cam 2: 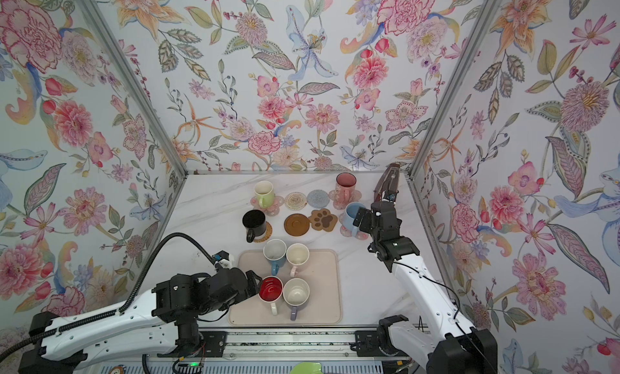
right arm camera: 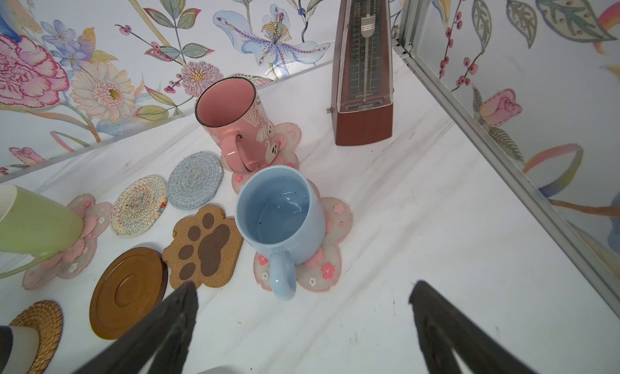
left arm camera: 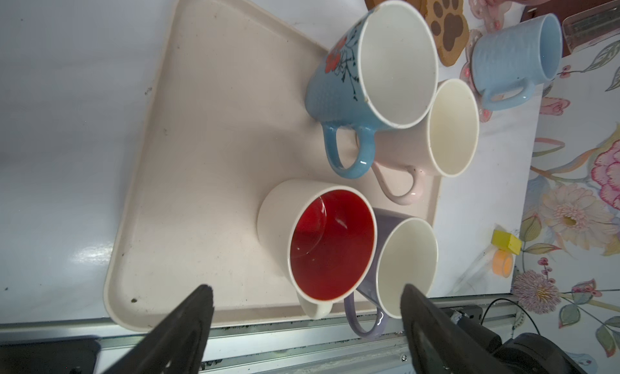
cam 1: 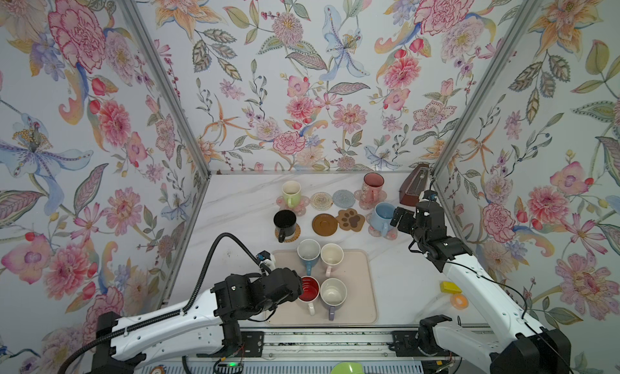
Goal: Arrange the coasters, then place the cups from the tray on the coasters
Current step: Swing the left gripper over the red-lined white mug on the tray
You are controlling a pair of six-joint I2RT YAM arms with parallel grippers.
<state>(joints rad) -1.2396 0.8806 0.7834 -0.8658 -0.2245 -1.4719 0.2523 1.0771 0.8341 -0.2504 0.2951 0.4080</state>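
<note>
left gripper (left arm camera: 307, 288) spread, seemingly clear of red-inside mug (left arm camera: 332, 241) | right gripper (right arm camera: 303, 284) spread near light-blue mug (right arm camera: 280, 218)

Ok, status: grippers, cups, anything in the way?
Both open: left gripper facing red-inside mug, right gripper by light blue mug. Four mugs on tray, four on coasters. Nothing blocking the four bare coasters.

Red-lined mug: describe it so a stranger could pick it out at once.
Find the beige tray at the near edge of the white table. The red-lined mug stands at the near-left of four there. The blue mug, cream mug and lavender mug are pale inside; it alone is white outside, glossy red inside.
</note>
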